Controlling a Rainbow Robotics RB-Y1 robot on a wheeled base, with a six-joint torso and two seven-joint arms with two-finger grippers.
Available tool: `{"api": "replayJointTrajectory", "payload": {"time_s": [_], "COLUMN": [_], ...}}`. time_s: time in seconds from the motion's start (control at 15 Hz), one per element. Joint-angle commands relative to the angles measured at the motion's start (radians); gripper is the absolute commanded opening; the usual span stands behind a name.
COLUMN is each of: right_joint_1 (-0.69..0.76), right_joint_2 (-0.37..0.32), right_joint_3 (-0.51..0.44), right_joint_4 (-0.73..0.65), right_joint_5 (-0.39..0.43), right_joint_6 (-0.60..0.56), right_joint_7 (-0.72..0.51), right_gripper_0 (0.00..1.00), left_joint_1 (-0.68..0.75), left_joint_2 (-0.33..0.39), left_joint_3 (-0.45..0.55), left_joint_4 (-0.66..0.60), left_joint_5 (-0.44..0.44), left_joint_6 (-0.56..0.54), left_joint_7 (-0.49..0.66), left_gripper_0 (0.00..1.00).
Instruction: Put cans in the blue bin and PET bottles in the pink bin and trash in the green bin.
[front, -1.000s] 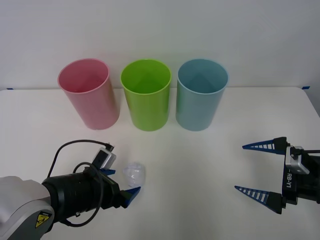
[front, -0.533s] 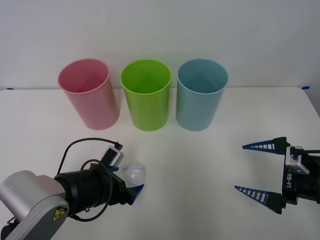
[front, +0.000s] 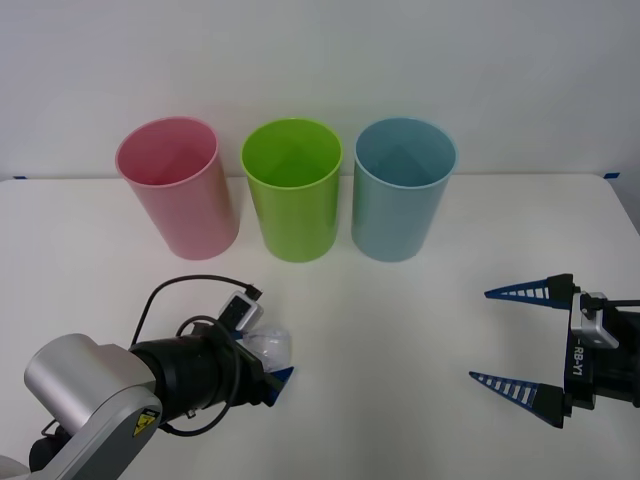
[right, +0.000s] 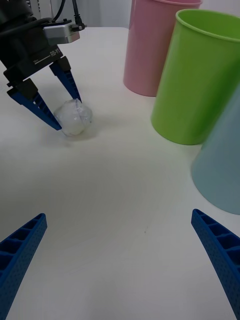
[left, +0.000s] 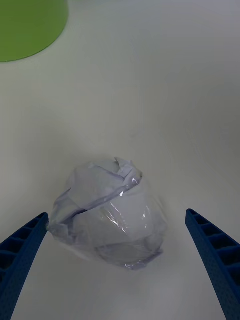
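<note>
The left gripper (front: 268, 358), low and left of centre in the front view, has its 2 blue fingers spread wide around the trash (front: 271, 347), a whitish crinkled ball lying on the white table (front: 400, 320) between the fingertips. In the left wrist view 1 finger (left: 22, 250) touches or nearly touches the trash while the other stands apart from it. The right gripper (front: 515, 340) rests at the lower right with its fingers wide apart and nothing between them, and the pink bin (front: 178, 186), green bin (front: 292, 188) and blue bin (front: 402, 187) stand upright in a row across the upper middle.
</note>
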Motion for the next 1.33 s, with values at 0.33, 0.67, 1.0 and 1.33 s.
{"api": "replayJointTrajectory", "payload": {"time_s": [0.33, 0.67, 1.0, 1.33], "right_joint_1": [0.000, 0.000, 0.000, 0.000], "right_joint_2": [0.000, 0.000, 0.000, 0.000], "right_joint_3": [0.000, 0.000, 0.000, 0.000], "right_joint_4": [0.000, 0.000, 0.000, 0.000], "right_joint_5": [0.000, 0.000, 0.000, 0.000], "right_joint_6": [0.000, 0.000, 0.000, 0.000], "right_joint_7": [0.000, 0.000, 0.000, 0.000], "right_gripper_0": [1.00, 1.00, 1.00, 1.00], "left_joint_1": [-0.007, -0.010, -0.022, -0.024], "left_joint_2": [-0.001, -0.029, -0.063, -0.079], "left_joint_3": [-0.012, -0.013, -0.013, -0.013], "left_joint_4": [0.014, 0.042, 0.080, 0.091], "left_joint_5": [-0.015, -0.032, -0.052, -0.064], "left_joint_6": [0.000, 0.000, 0.003, 0.003], "left_joint_7": [0.000, 0.000, -0.001, 0.000], "left_gripper_0": [0.91, 0.90, 0.89, 0.87]}}
